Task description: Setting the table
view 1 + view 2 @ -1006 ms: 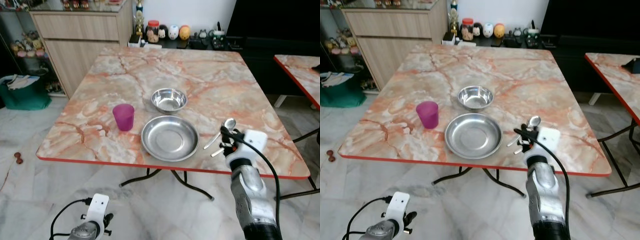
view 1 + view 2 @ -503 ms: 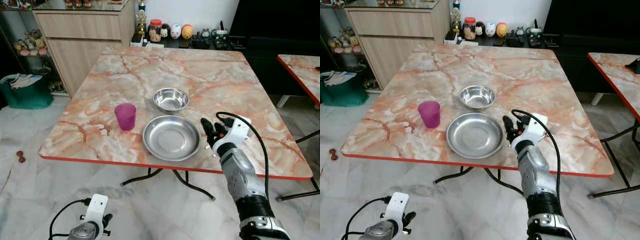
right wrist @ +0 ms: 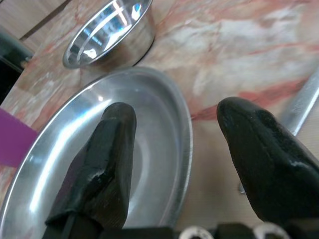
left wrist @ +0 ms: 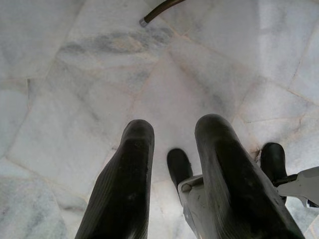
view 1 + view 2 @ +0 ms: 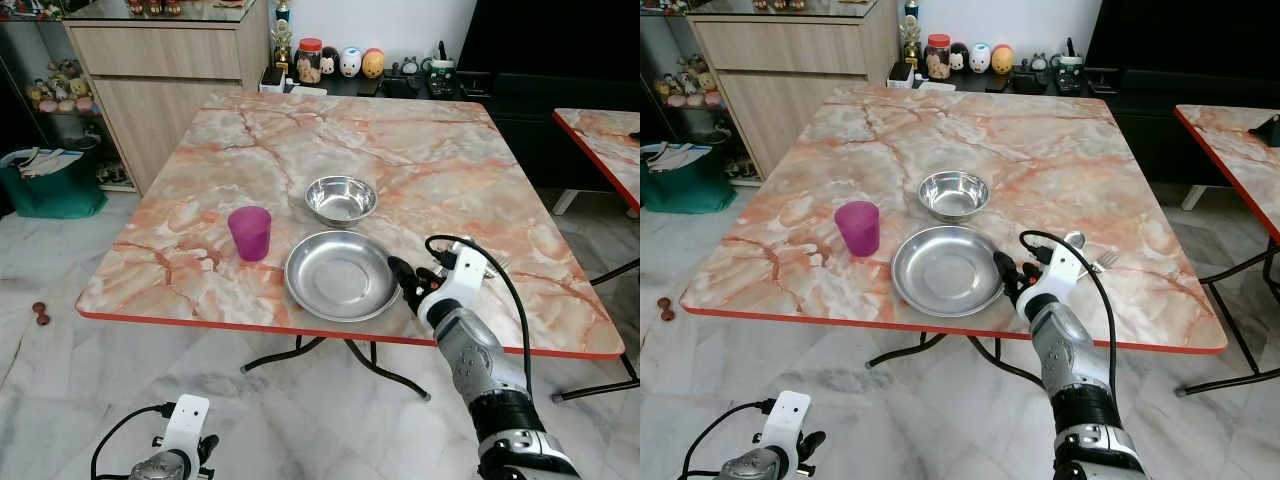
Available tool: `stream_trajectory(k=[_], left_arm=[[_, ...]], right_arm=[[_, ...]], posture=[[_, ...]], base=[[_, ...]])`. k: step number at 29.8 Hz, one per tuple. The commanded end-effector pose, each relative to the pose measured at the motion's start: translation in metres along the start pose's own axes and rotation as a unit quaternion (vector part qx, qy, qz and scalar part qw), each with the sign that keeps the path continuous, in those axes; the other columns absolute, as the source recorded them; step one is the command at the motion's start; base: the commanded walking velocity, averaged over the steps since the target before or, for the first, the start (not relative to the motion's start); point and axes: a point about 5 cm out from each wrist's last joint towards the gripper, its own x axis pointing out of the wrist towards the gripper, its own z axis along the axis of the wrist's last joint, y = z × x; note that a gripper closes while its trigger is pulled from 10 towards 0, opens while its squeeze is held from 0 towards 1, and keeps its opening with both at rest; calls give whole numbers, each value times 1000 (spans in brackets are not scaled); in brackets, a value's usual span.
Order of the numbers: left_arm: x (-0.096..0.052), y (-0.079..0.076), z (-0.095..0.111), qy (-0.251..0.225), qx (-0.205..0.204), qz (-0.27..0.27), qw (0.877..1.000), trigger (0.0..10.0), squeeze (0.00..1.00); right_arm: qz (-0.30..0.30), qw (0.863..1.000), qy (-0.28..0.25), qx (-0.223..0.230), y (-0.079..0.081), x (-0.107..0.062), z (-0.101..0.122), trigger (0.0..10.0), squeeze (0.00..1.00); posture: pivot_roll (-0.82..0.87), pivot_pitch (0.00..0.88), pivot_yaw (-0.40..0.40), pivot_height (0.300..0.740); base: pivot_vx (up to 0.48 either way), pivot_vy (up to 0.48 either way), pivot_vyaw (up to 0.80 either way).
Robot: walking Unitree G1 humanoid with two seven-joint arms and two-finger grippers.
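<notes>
Your left gripper (image 4: 174, 149) hangs low over the marble floor (image 4: 60, 69), fingers parted, holding nothing. Your right gripper (image 3: 174, 144) sits at the near table (image 5: 450, 170) edge, fingers spread across the right rim of the steel plate (image 5: 340, 275). A spoon (image 5: 1073, 240) and fork (image 5: 1102, 261) lie just beyond it. Farther back stand the purple cup (image 5: 249, 232) and steel bowl (image 5: 340, 198).

In front of me stands a square pink-and-orange marble-patterned table with a red edge (image 5: 300, 150) on black metal legs (image 5: 300, 352). Under it runs a pale grey marble floor (image 5: 100, 380). At the far left is a light wooden cabinet (image 5: 165, 75), with a green bag (image 5: 50, 190) beside it. A 2nd matching table (image 5: 600, 150) sits at my right, against a dark wall panel (image 5: 560, 40).
</notes>
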Motion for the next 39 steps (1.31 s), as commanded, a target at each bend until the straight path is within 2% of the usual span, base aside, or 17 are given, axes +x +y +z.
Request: stream_trajectory(k=[1, 7, 17, 22, 26, 27, 39], left_arm=[[-1, 2, -7, 16, -1, 2, 1000, 10000, 0], [-1, 0, -6, 15, -25, 5, 1000, 10000, 0], [0, -1, -6, 17, -22, 4, 1000, 10000, 0], [-2, 3, -8, 18, -22, 8, 1000, 10000, 0], [-3, 9, -11, 23, -26, 13, 999, 10000, 0], [-4, 10, -11, 21, -9, 10, 1000, 10000, 0], [-3, 7, -9, 16, -24, 7, 1000, 10000, 0]], right_arm=[[3, 1000, 1, -2, 2, 2, 1, 10000, 0], [-3, 1000, -22, -1, -1, 0, 6, 10000, 0], [-15, 999, -40, 2, -7, -4, 8, 10000, 0], [-14, 999, -45, 3, -5, -3, 7, 10000, 0], [-13, 999, -47, 5, -4, -3, 6, 10000, 0], [-13, 999, -50, 6, -4, -4, 6, 10000, 0], [-15, 998, -55, 9, -4, -4, 7, 10000, 0]], posture=[[19, 0, -44, 740], [20, 0, -45, 740], [17, 0, -46, 740], [23, 0, -48, 740], [23, 0, -48, 740], [23, 0, -48, 740], [27, 0, -47, 740]], base=[[0, 0, 0], [0, 0, 0], [0, 411, 0], [0, 0, 0], [0, 480, 0], [0, 0, 0], [0, 0, 0]])
